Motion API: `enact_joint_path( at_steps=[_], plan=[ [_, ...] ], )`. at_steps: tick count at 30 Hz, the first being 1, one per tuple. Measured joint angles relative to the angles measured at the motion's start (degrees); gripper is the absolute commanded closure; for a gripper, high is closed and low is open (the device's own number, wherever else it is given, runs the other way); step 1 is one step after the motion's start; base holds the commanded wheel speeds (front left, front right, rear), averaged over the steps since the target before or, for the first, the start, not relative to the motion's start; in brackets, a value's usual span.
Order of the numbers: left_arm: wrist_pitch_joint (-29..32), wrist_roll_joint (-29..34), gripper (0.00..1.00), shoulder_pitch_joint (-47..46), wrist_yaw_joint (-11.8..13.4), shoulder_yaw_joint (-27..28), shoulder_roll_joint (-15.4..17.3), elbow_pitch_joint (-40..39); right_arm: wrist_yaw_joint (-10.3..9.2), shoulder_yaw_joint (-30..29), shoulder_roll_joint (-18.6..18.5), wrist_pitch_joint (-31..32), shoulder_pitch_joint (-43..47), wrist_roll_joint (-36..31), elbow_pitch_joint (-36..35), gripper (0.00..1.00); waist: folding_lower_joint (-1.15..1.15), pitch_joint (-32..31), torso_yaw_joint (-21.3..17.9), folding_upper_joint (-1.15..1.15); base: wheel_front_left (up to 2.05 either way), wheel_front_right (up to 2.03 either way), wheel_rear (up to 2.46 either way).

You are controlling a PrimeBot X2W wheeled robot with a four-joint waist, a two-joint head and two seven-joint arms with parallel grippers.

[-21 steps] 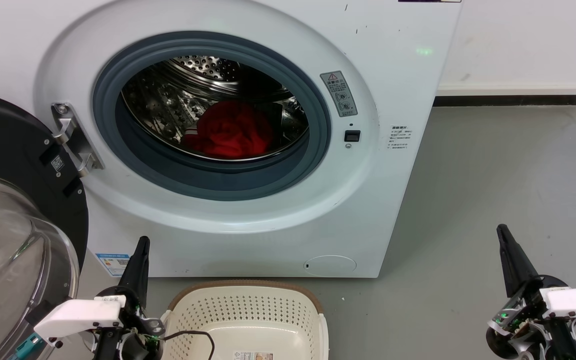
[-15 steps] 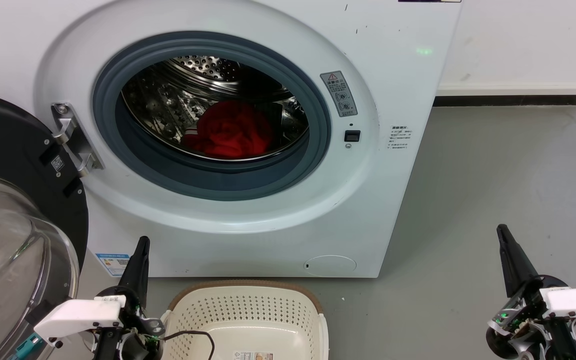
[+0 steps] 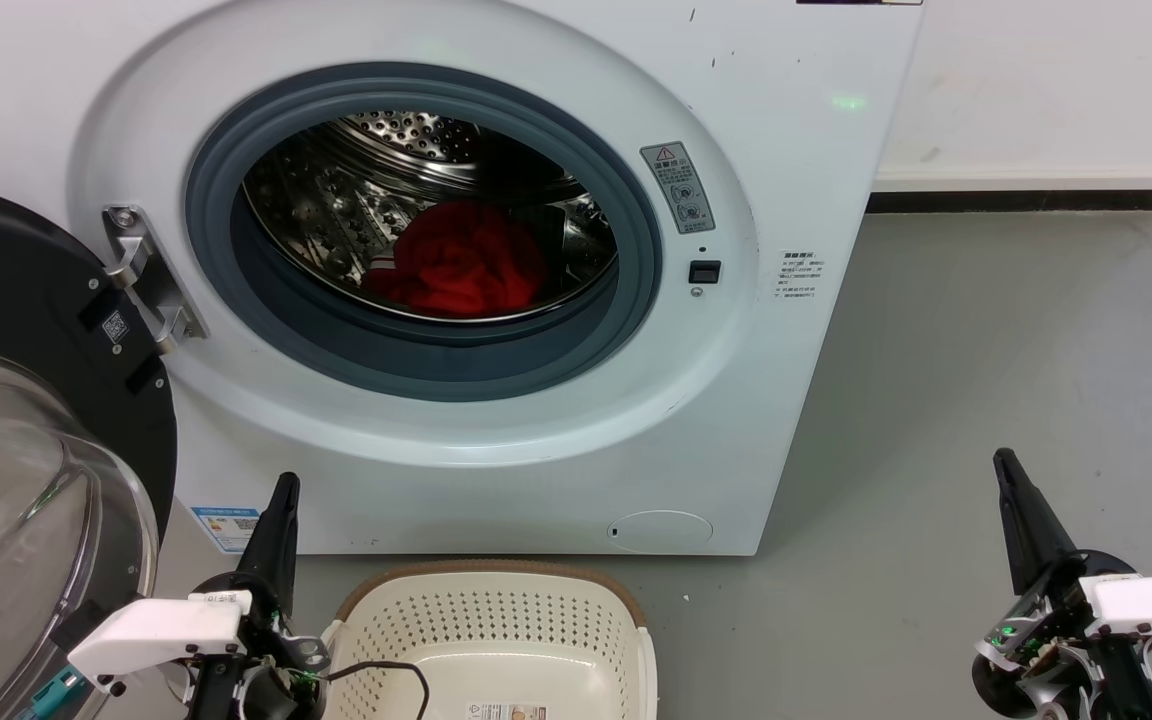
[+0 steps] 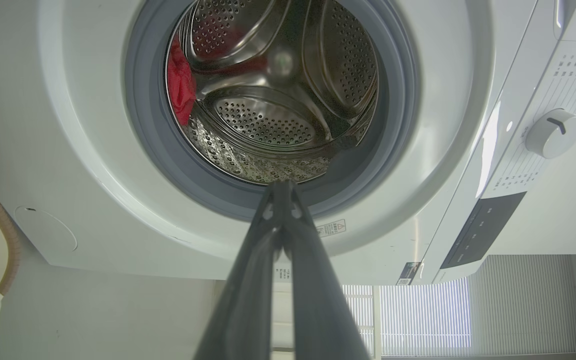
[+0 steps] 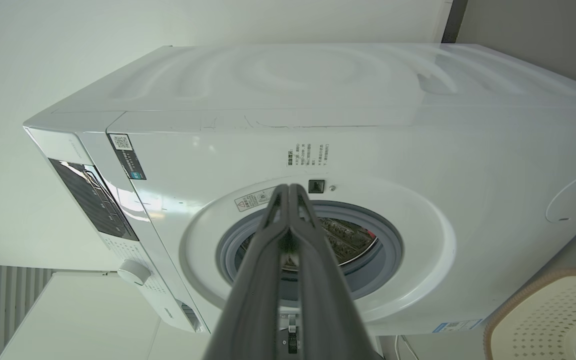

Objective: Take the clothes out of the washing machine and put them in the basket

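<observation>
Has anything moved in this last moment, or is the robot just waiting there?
Nothing has visibly changed. The clothes still lie in the washing machine, whose door is open. The basket stands in front of it. The left fingers and right fingers stay shut and low at either side, holding nothing.

Basket (image 3: 496,575) cut off by bottom edge. Open door (image 3: 16,500) cropped at left edge. Clothes (image 4: 180,85) mostly hidden behind grey ring (image 4: 143,100), left wrist view. Warning label (image 3: 677,187) print too small to read.
</observation>
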Motion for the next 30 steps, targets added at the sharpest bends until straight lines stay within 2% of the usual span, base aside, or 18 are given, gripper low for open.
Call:
enact_joint_path(
  at_steps=[13, 14, 23, 30],
  plan=[
    [0.0, 0.0, 1.00, 0.0, 0.0, 0.0, 0.0, 0.0, 0.00, 0.0, 0.0, 0.0, 0.0, 0.0, 0.0, 1.00, 0.00, 0.0, 0.0, 0.00, 0.00, 0.00, 0.00],
    [0.0, 0.0, 0.00, 0.0, 0.0, 0.0, 0.0, 0.0, 0.00, 0.0, 0.0, 0.0, 0.0, 0.0, 0.0, 0.00, 0.00, 0.0, 0.0, 0.00, 0.00, 0.00, 0.00],
    [-1.7, 1.1, 0.00, 1.3, 0.0, -2.1, -0.1, 0.9, 0.00, 1.0, 0.1, -1.6, 1.6, -1.2, 0.4, 0.00, 0.00, 0.1, 0.0, 0.00, 0.00, 0.00, 0.00],
    [-3.6, 7.0, 0.00, 1.0, 0.0, -3.3, -0.1, -0.9, -0.01, 1.0, 0.1, -3.6, 1.9, -7.3, -1.5, 0.00, 0.00, 0.2, 0.0, 0.00, 0.00, 0.00, 0.00]
  ],
)
